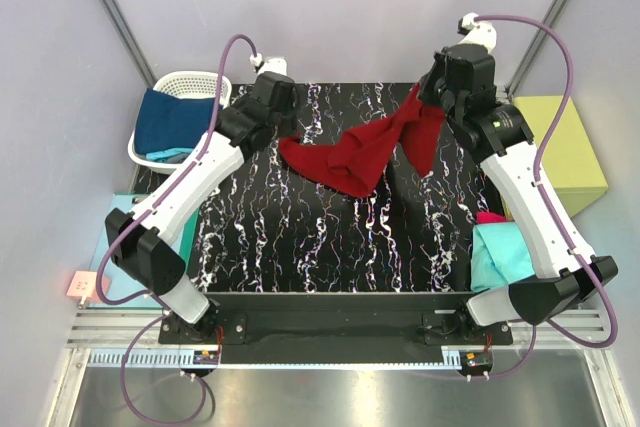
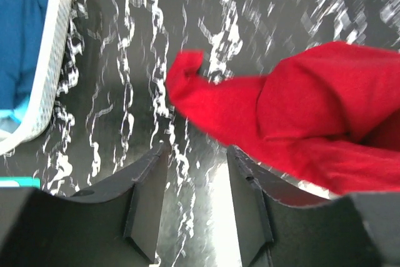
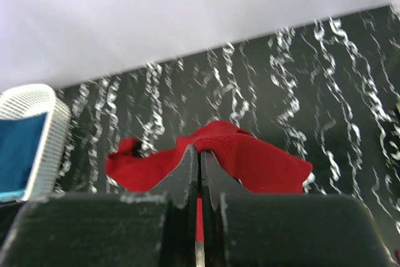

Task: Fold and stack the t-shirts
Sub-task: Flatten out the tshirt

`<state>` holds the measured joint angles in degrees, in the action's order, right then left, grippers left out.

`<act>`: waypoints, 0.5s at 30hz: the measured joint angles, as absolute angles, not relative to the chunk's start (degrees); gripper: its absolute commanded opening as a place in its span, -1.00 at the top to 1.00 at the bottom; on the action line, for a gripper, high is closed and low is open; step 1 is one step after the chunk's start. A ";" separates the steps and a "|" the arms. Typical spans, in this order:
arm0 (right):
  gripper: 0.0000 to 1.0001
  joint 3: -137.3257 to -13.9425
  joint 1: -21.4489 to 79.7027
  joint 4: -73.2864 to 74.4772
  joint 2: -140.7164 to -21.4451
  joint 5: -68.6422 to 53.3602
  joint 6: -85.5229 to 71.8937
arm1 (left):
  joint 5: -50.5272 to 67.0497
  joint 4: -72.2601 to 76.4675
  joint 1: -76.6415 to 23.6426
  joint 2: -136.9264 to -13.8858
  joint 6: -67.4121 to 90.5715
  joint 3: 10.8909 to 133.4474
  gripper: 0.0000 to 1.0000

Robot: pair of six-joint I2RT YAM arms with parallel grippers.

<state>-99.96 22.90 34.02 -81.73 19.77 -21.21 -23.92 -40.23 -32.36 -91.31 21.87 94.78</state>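
A dark red t-shirt [image 1: 360,152] hangs crumpled over the back middle of the black marbled table [image 1: 300,237]. My right gripper [image 1: 428,97] is shut on its upper edge and holds it up; in the right wrist view [image 3: 199,152] red cloth [image 3: 250,161] is pinched between the shut jaws. My left gripper [image 1: 278,127] is open just left of the shirt's low corner; in the left wrist view [image 2: 196,149] the shirt [image 2: 300,123] lies ahead and right of the open fingers. A navy blue shirt [image 1: 170,122] sits in the white basket. Teal [image 1: 500,257] and magenta [image 1: 490,217] shirts lie at the right.
A white basket [image 1: 185,82] stands at the back left, on the table's corner. A yellow-green box [image 1: 565,147] stands at the right. A pale-blue sheet [image 1: 115,247] lies left of the table. Grey walls close in the back and sides.
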 measured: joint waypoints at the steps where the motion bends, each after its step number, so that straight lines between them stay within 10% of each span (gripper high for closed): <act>1: 1.00 -98.76 22.90 34.44 -81.30 20.16 -21.21 | -23.81 -40.51 -32.36 -91.98 21.91 94.43 0.04; 15: 1.00 -87.83 22.90 36.42 -76.51 24.16 -21.41 | -16.01 -38.24 -32.36 -108.29 23.59 94.65 0.05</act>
